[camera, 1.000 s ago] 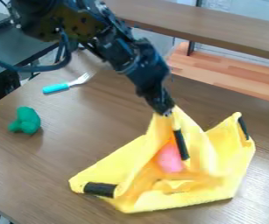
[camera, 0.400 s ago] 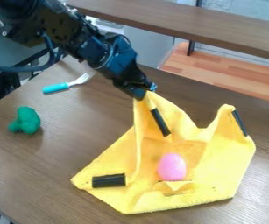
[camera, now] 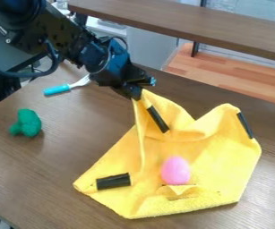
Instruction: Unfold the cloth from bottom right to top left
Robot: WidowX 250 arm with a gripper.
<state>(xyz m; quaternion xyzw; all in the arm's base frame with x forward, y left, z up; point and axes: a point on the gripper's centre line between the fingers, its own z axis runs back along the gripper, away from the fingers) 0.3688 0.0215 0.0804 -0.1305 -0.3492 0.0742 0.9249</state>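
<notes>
The black gripper hangs above the middle of the table, shut on the upper-left corner of the yellow cloth and holding it raised. From that corner the cloth slopes down and spreads over the table, with a raised fold at its upper right and a small fold near its lower edge. Black strips mark the cloth at its held corner, left corner and right corner. A pink egg-shaped object lies on the cloth, just above the small fold.
On the wooden table, a green broccoli-like toy sits at the left. A fork with a turquoise handle lies at the upper left, near the arm. A wooden shelf runs behind the table.
The gripper has moved left and slightly up in the view, pulling the held corner with it. The cloth has opened out around the pink object, which is now more exposed.
</notes>
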